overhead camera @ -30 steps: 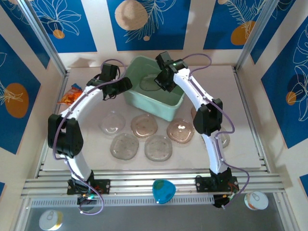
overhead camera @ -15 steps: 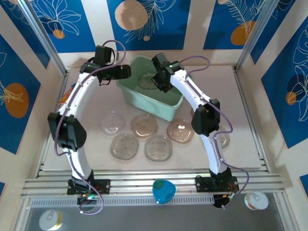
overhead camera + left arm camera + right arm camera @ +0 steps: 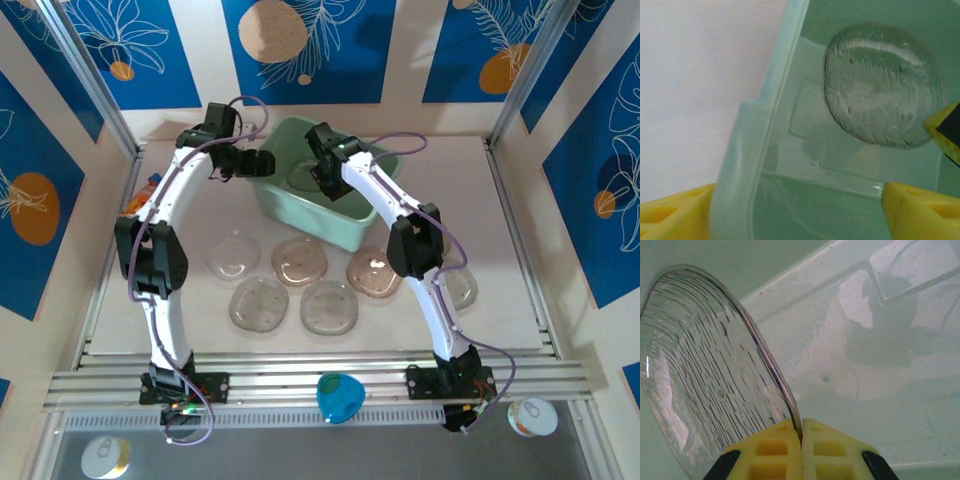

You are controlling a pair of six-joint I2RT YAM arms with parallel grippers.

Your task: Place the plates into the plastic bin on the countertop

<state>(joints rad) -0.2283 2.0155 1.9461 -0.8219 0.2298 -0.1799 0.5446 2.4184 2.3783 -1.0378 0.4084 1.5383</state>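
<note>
Countertop: right gripper down in bin, pinching plate rim; left gripper agape, straddling bin wall.

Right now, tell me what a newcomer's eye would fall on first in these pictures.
The mint-green plastic bin at the back of the countertop draws the eye first. Inside it, the right claw is shut on the rim of a clear ribbed plate, while the open left claw straddles the bin's wall. In front of the bin, loose plates lie scattered on the countertop.
</note>
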